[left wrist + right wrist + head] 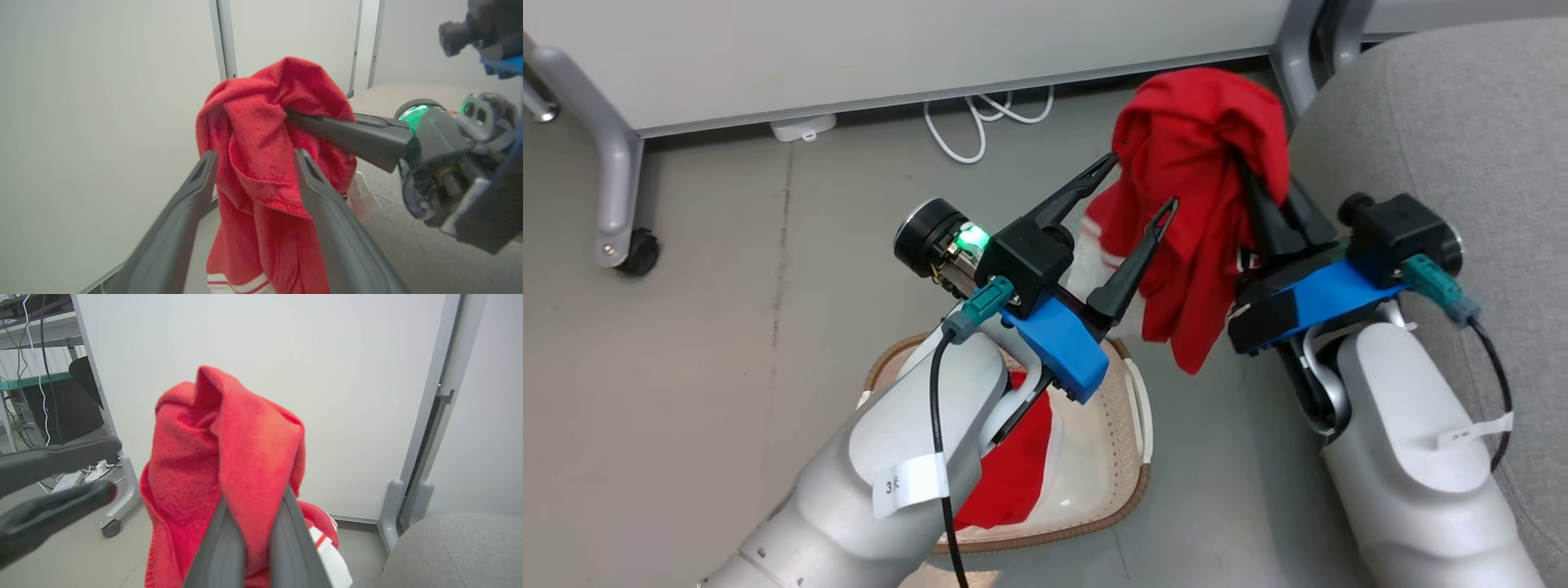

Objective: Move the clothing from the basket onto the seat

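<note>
A bright red garment hangs bunched in the air above the floor, left of the grey seat. My right gripper is shut on it, its tips buried in the folds. The right wrist view has the cloth pinched between the fingers. My left gripper stands open at the garment's left edge, fingers apart and pinching nothing. From the left wrist, the cloth hangs just beyond its fingers. Below, the cream basket holds more red clothing, partly hidden by my left forearm.
A white partition on grey wheeled legs runs along the back, with a white cable on the floor beneath it. Another grey leg stands close beside the seat's rounded corner. Shelving with cables shows at the far left.
</note>
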Motion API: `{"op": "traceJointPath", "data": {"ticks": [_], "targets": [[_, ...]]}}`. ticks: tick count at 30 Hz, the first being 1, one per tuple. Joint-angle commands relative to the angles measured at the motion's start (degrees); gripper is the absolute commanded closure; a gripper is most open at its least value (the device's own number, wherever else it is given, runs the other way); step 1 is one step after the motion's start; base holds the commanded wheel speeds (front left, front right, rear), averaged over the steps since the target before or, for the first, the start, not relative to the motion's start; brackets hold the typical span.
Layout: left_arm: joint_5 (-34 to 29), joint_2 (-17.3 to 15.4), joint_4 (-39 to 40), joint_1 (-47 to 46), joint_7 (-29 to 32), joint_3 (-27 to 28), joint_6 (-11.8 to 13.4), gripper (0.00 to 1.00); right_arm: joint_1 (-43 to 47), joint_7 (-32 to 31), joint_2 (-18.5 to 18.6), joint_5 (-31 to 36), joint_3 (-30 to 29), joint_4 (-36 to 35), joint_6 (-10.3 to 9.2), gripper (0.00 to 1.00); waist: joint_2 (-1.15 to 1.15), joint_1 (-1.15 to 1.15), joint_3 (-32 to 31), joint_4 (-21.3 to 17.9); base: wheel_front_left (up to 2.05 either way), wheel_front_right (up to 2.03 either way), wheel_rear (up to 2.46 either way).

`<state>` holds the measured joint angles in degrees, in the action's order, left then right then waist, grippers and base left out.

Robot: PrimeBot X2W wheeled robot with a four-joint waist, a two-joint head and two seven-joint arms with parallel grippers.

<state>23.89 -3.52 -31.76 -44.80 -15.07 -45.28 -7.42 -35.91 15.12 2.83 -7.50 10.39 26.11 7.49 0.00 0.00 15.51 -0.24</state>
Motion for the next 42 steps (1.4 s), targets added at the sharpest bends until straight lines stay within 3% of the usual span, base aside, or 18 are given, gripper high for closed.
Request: {"op": "traceJointPath", "data": {"ticks": [1,23,32,42], "targets": [[-0.3,-0.4,0.3,0.5,-0.2,-0.1,-0.1,0.00,-0.1,0.1,0.1,0.5,-1.0,-0.9,0.01,1.00,0.00,0.00,0.7,-1.2,0.00,0.00,0.00],[-5.4,-3.1,5.4,4.4,-0.2,-0.7,-0.1,0.00,10.6,0.1,0.1,3.1,-12.4,-14.5,0.01,1.00,0.00,0.00,3.5,-15.5,0.00,0.00,0.00],[-5.4,-3.1,6.3,5.2,-0.2,-2.2,-0.1,0.00,16.9,0.1,0.1,2.5,-17.8,-18.4,0.01,1.00,0.00,0.00,3.6,-18.1,0.00,0.00,0.00],[-5.1,-2.9,6.6,5.3,-0.2,-2.7,-0.1,0.00,18.5,0.1,0.1,1.7,-18.3,-19.2,0.01,1.00,0.00,0.00,3.8,-18.8,0.00,0.00,0.00]]}}
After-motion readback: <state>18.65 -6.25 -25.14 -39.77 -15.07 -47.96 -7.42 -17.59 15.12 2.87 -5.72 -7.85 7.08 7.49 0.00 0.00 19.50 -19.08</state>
